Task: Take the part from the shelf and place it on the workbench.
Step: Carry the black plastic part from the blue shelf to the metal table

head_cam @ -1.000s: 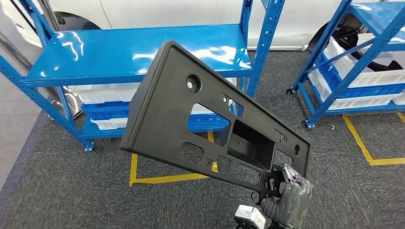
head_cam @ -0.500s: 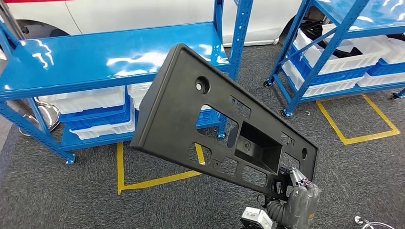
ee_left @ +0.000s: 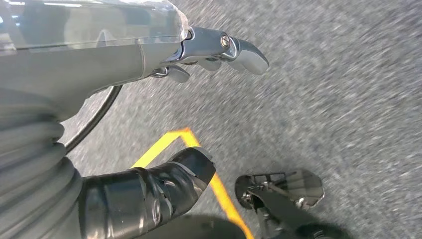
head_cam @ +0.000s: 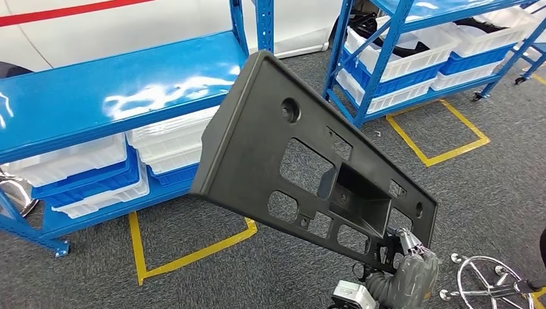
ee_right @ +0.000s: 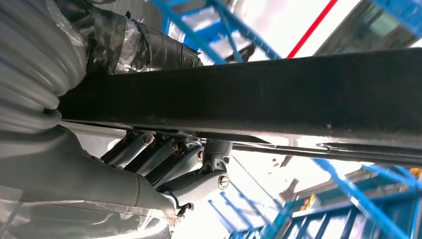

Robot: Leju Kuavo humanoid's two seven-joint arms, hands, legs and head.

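The part is a long black plastic panel with several cut-outs and a boxed recess, held up tilted in the middle of the head view. My right hand grips its lower right end from below. In the right wrist view the panel's dark edge runs across, with the fingers under it and the thumb over it. My left hand hangs above the grey carpet, its fingers apart and holding nothing.
A blue shelf stands at the left with white and blue bins below it. Another blue rack with bins is at the back right. Yellow tape lines mark the carpet. A chrome stool base lies at the lower right.
The whole picture has shifted: the camera has turned right, so the shelves slide left and the stool base comes into sight. The panel stays gripped in my right hand.
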